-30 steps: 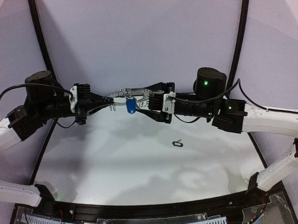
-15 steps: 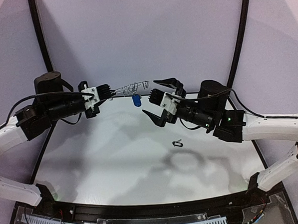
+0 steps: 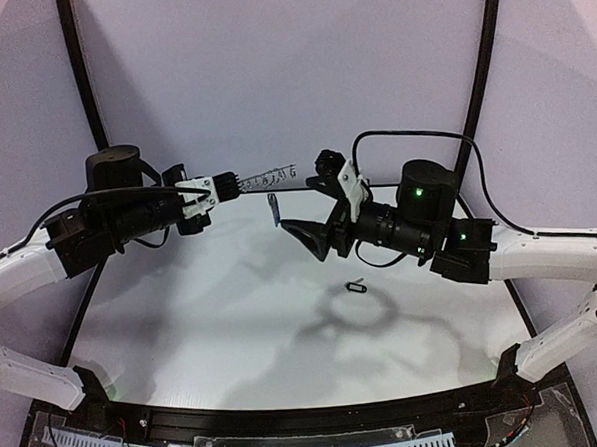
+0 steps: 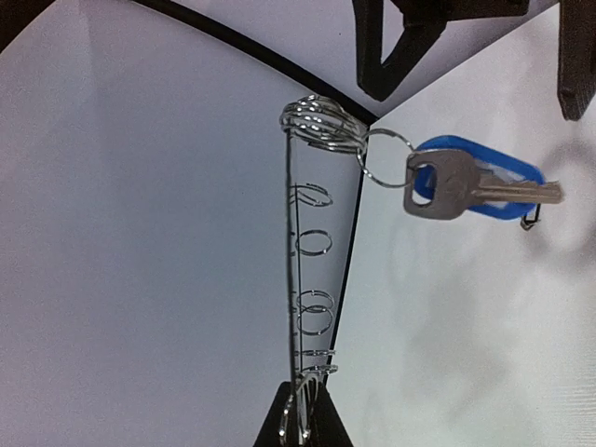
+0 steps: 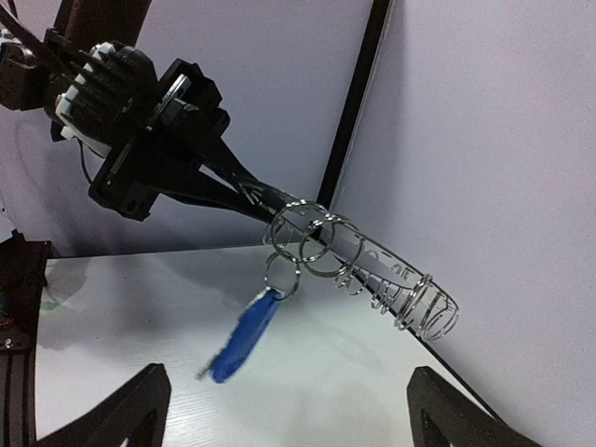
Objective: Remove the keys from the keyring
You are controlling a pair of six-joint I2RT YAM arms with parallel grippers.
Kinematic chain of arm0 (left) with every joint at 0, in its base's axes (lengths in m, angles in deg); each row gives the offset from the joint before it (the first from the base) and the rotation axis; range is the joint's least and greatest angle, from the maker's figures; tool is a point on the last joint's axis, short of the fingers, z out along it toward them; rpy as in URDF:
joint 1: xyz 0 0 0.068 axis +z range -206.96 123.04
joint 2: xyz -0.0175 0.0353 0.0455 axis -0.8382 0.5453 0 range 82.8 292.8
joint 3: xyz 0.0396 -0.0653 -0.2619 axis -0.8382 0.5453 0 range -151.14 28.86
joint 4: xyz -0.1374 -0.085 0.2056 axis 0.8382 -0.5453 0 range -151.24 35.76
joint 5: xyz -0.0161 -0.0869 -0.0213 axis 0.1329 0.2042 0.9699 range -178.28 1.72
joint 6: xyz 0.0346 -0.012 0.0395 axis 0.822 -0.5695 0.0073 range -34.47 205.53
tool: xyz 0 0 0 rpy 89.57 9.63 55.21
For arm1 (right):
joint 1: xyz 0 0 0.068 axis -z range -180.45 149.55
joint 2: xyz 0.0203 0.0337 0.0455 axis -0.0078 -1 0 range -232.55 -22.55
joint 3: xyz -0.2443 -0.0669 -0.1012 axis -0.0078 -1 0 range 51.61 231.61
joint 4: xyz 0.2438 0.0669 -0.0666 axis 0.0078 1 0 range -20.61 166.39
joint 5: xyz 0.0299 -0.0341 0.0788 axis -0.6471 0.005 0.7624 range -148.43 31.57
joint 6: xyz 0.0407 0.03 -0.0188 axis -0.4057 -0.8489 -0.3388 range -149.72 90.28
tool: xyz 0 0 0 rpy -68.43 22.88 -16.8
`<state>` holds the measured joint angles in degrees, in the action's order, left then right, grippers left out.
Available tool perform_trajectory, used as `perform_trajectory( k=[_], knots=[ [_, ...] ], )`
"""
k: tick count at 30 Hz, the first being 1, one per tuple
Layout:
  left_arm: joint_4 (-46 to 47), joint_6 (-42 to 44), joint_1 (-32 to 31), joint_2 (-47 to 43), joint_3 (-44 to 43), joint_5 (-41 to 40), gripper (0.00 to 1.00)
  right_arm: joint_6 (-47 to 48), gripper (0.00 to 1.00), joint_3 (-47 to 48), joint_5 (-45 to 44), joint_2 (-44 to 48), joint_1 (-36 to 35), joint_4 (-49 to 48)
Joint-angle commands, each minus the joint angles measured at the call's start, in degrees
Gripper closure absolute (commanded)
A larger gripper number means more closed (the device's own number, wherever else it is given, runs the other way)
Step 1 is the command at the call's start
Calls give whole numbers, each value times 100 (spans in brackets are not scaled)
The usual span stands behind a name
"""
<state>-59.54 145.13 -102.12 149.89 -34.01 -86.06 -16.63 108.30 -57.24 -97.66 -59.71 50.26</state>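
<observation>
My left gripper (image 3: 238,183) is shut on the keyring (image 3: 268,174), a flat ring fringed with small wire loops, held edge-on in the air above the far table. The blue-headed key (image 3: 274,209) hangs from it on a small split ring. In the left wrist view the keyring (image 4: 300,279) rises from my gripper (image 4: 303,424), with the blue key (image 4: 475,182) beside its top. My right gripper (image 3: 312,198) is open and empty, just right of the ring, not touching it. In the right wrist view (image 5: 284,419) it faces the keyring (image 5: 372,261) and blue key (image 5: 244,335). The black-headed key (image 3: 357,287) lies loose on the table.
The white table (image 3: 234,327) is edged by a black curved frame (image 3: 81,85) against pale walls. The black key's spot is right of centre, below my right wrist.
My right gripper let go of the keyring, opened wide and drew back to the right. My left gripper lifted and turned the ring. The blue key swung underneath.
</observation>
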Motion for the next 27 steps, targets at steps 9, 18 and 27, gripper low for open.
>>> perform_trajectory(
  k=[9, 18, 27],
  knots=[
    [59, 109, -148, 129, -228, -656, 99, -434, 34, 688, 448, -325, -41, 900],
    [68, 13, -208, 163, -245, -737, 99, -431, 50, 788, 532, -516, -57, 852],
    [58, 35, -307, 205, -233, -838, 99, -313, 53, 942, 255, -621, -58, 831]
  ],
)
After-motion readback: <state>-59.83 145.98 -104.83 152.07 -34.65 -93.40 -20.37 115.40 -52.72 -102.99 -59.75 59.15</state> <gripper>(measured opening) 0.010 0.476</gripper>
